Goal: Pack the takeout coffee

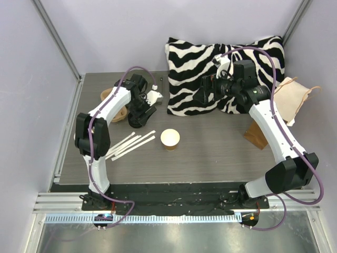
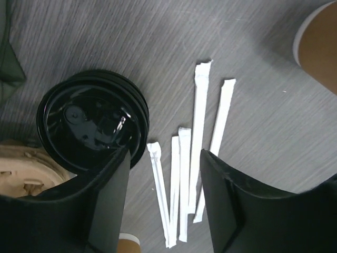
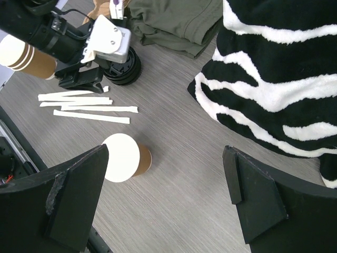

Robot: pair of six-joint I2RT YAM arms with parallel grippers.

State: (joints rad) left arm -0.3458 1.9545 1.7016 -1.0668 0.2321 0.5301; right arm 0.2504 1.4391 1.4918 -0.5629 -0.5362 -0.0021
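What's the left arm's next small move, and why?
Probably shift the left gripper sideways onto the black lid stack before closing: its gap sits mostly over the white paper sticks, the lids beside one finger. The coffee cup stands unlidded.

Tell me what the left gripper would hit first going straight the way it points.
Probably the black lids, under one finger; the white paper sticks lie between the fingers. Depth unclear.

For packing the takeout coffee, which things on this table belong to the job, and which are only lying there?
Belong, likely: paper coffee cup, black lids, pulp cup carrier.
Just lying about: zebra cushion, olive cloth, wrapped white sticks.
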